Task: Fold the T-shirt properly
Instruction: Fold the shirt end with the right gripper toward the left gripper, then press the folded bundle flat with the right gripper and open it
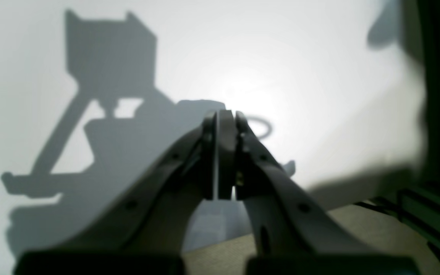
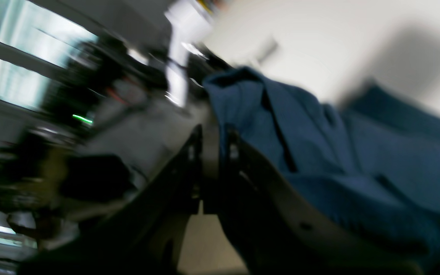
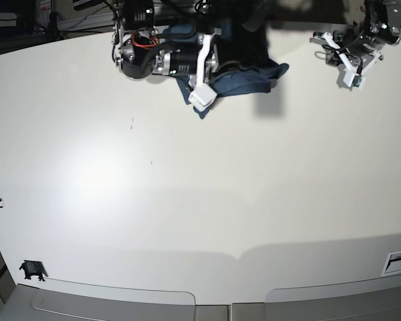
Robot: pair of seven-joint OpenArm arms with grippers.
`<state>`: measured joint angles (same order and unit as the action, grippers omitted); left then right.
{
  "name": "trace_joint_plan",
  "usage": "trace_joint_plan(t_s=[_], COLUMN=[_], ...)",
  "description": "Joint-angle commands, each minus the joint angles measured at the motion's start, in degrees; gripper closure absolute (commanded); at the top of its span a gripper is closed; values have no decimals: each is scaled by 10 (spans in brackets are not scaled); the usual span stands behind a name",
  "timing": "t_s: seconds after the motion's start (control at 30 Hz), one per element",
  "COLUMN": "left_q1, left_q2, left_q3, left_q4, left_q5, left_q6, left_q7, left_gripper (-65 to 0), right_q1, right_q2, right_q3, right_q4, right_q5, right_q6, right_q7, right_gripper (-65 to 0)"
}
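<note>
Left wrist view: the left tool (image 1: 225,122) hangs over bare white desk (image 1: 319,76) with its jaws pressed together and nothing between them. Its own sharp shadow and other shadows at the right lie on the surface; dark blue cloth shows at the right edge.

Right wrist view: badly blurred. The right tool (image 2: 214,133) has its jaws nearly together, and the dark teal-blue T-shirt (image 2: 319,152) lies bunched just beside them to the right, with thick folds and a dark seam or edge running down it. Cloth seems to reach the right-hand jaw, but the blur hides whether any is actually pinched.

Base view: the T-shirt (image 3: 244,79) sits crumpled in a heap at the far edge of the desk (image 3: 200,200), partly under the right arm, whose tool (image 3: 202,99) points nearly sideways at the heap's near corner. The left tool (image 3: 353,79) is well apart, off to the side, and holds nothing.

As I judge it, the shirt is not yet spread out. If the right tool has caught several layers, lifting would drag the whole bundle rather than open it. So near the far edge, a pull could also slide the shirt off the desk.
</note>
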<state>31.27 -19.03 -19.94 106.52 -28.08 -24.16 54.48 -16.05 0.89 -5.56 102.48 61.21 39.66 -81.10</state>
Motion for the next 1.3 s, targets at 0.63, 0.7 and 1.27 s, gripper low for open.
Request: trace_joint_plan(t_s=[0.63, 0.7, 1.27], left_q1=[0, -1, -30], left_q2=[-1, -1, -7], left_q3=[-4, -4, -4], left_q4=[10, 10, 115], left_q5=[-9, -9, -69], left_q6=[0, 0, -41], left_q7=[-28, -38, -48], left_gripper=[-63, -64, -59], right_q1=[5, 7, 75], right_q2=[-52, -52, -50], right_q3=[-20, -20, 83], right_q4=[10, 10, 10], right_q5=[128, 186, -36], right_q6=[3, 3, 3], right_q7=[11, 11, 49], right_gripper=[-219, -219, 0])
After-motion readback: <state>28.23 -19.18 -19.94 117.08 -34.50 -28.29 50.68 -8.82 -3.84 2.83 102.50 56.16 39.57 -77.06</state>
